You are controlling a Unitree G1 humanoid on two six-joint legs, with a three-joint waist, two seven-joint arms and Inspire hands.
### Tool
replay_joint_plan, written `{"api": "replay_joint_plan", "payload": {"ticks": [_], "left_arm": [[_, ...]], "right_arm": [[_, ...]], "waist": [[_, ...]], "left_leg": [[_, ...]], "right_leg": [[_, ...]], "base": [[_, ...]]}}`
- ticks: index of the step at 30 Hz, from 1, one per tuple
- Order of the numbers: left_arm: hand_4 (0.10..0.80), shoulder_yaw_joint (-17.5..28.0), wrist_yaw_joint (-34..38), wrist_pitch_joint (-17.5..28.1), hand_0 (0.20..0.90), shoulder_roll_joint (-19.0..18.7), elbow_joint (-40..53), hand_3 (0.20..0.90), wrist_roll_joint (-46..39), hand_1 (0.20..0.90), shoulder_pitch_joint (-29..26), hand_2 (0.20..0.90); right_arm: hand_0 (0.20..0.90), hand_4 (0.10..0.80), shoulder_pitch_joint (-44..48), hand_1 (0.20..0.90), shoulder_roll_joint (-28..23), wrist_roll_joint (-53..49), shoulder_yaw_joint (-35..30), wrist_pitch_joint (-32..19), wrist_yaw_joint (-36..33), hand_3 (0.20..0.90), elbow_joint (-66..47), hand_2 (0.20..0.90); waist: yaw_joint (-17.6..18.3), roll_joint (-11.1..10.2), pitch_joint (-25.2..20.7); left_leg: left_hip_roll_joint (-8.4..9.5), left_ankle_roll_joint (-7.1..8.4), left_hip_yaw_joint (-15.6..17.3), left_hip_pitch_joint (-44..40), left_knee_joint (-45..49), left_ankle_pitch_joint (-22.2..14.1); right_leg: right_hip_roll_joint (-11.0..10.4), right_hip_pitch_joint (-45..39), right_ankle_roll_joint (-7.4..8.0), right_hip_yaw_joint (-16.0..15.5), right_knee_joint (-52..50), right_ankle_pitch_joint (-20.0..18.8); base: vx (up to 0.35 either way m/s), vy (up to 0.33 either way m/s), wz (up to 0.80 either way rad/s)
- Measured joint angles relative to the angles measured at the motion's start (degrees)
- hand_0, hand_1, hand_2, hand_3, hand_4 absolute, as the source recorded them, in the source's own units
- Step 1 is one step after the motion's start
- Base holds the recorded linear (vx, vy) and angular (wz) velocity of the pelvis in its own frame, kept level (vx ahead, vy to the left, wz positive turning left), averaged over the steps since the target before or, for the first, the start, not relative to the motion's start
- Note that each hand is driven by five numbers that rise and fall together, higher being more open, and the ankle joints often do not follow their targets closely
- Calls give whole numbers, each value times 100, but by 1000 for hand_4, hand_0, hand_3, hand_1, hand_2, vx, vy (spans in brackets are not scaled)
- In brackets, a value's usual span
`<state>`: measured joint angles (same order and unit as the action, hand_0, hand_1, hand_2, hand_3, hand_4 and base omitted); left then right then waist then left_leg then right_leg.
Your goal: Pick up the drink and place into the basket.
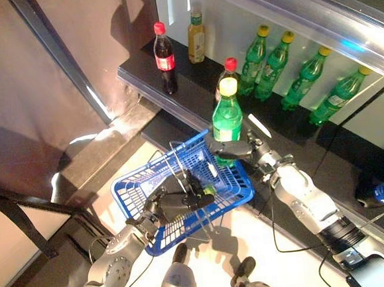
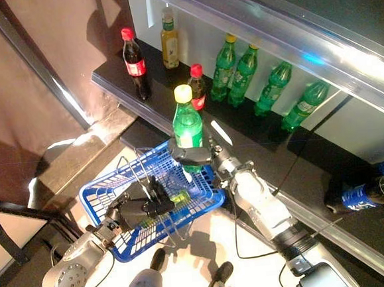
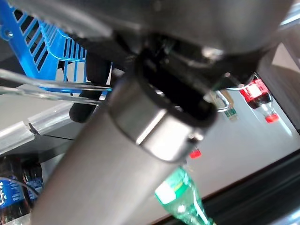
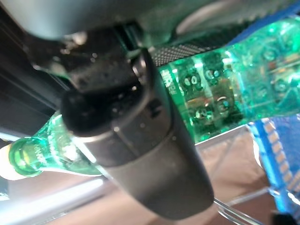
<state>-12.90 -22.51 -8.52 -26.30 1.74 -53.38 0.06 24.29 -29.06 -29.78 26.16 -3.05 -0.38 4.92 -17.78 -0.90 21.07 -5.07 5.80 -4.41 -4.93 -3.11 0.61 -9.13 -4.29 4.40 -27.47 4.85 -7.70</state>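
Dark shelving (image 1: 175, 101) runs along the far side of the scene, below a white back wall. Fingers first: your right hand (image 1: 240, 150) has its fingers curled round the lower body of the green drink bottle (image 1: 227, 117), and the right wrist view shows the thumb (image 4: 140, 154) lying across the green plastic. So gripped, the bottle stands upright, its yellow cap uppermost, its base above the far right corner of the blue basket (image 1: 132, 188) and not yet inside it. Your left hand (image 1: 183, 199) is closed on the basket's wire handle (image 1: 176, 159) and carries the basket in front of the shelf edge, tilted down toward you. A small green item (image 1: 209, 191) lies in the basket beside the left hand's fingers; what it is cannot be made out.

Outward from the hands, the shelf carries two red-capped cola bottles (image 1: 164, 58), the nearer one standing just behind the held bottle, a yellow-filled bottle (image 1: 196, 37) with a green cap against the wall, and a row of leaning green bottles (image 1: 286, 69) with yellow caps to the right. A dark, blue-labelled bottle (image 2: 366, 195) lies lower at the far right.
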Motion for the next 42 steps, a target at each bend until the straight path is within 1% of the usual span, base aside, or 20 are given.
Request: {"api": "replay_joint_plan", "payload": {"ticks": [6, 13, 15, 18, 23, 25, 27, 30, 33, 42], "left_arm": [[100, -2, -138, -88, 300, -7, 226, 200, 0, 300, -1, 300], [100, 9, -260, -126, 300, -18, 290, 200, 0, 300, -1, 300], [100, 9, -331, -182, 300, -110, 290, 200, 0, 300, 0, 300], [100, 11, -405, -229, 300, -202, 293, 200, 0, 300, -1, 300], [100, 11, -508, -245, 300, -265, 360, 200, 1, 300, 0, 300], [100, 10, -573, -246, 300, -348, 516, 200, 1, 300, 0, 300], [100, 11, -591, -246, 300, -420, 783, 200, 0, 300, 0, 300], [100, 32, -688, -245, 300, -417, 969, 200, 0, 300, 0, 300], [100, 37, -829, -245, 300, -444, 1047, 200, 0, 300, 0, 300], [100, 41, -829, -245, 300, -466, 1079, 200, -1, 300, 0, 300]], "right_arm": [[300, 100, 43, 300, 182, 275, 241, 36, 10, 200, 1, 300], [300, 100, 251, 300, 197, 524, 422, 169, -1, 200, 11, 300], [300, 100, 259, 300, 209, 646, 448, 169, -54, 200, 43, 300], [300, 100, 316, 300, 320, 985, 458, 169, -147, 200, 164, 300], [300, 100, 408, 300, 430, 1333, 587, 176, -351, 200, 610, 300], [300, 100, 409, 300, 470, 1407, 646, 192, -378, 200, 876, 300], [300, 100, 338, 300, 483, 1420, 680, 302, -385, 200, 1038, 300], [300, 100, 249, 300, 482, 1436, 690, 381, -431, 200, 1038, 300], [300, 100, 213, 300, 477, 1436, 687, 381, -453, 200, 1053, 300], [300, 100, 78, 300, 714, 1434, 685, 379, -444, 200, 1524, 300]], "waist": [[-171, 0, 0], [-420, -4, -2], [-438, -14, -8], [-544, -55, -32], [-586, -143, -82], [-644, -169, -98], [-691, -169, -98], [-702, -168, -98], [-691, -169, -98], [-698, -171, -99]], "left_leg": [[23, -1, -110, 0, 1, 4], [45, -3, -191, 9, 9, 6], [57, -4, -283, 8, 12, 10], [77, -5, -298, 13, 11, 10], [115, -11, -404, 14, 10, 14], [130, -12, -405, 14, 9, 14], [141, -13, -405, 14, 10, 15], [138, -13, -404, 14, 11, 15], [138, -13, -403, 13, 12, 15], [139, -13, -401, 13, 12, 15]], "right_leg": [[-25, -69, 37, -43, 0, 42], [-46, -117, 62, -125, 0, 61], [-55, -173, 81, -219, 0, 87], [-75, -176, 91, -234, 0, 96], [-111, -254, 131, -357, 1, 126], [-123, -254, 136, -359, 1, 129], [-134, -254, 140, -359, 1, 129], [-130, -254, 140, -359, 1, 129], [-130, -254, 140, -356, 1, 129], [-134, -254, 140, -356, 1, 129]], "base": [[2, 10, 9], [2, -5, 7], [8, -16, 19], [3, -2, 3], [5, 7, 13], [0, 3, 2], [0, 0, 0], [0, 0, 0], [0, 0, 0], [0, 0, 0]]}}
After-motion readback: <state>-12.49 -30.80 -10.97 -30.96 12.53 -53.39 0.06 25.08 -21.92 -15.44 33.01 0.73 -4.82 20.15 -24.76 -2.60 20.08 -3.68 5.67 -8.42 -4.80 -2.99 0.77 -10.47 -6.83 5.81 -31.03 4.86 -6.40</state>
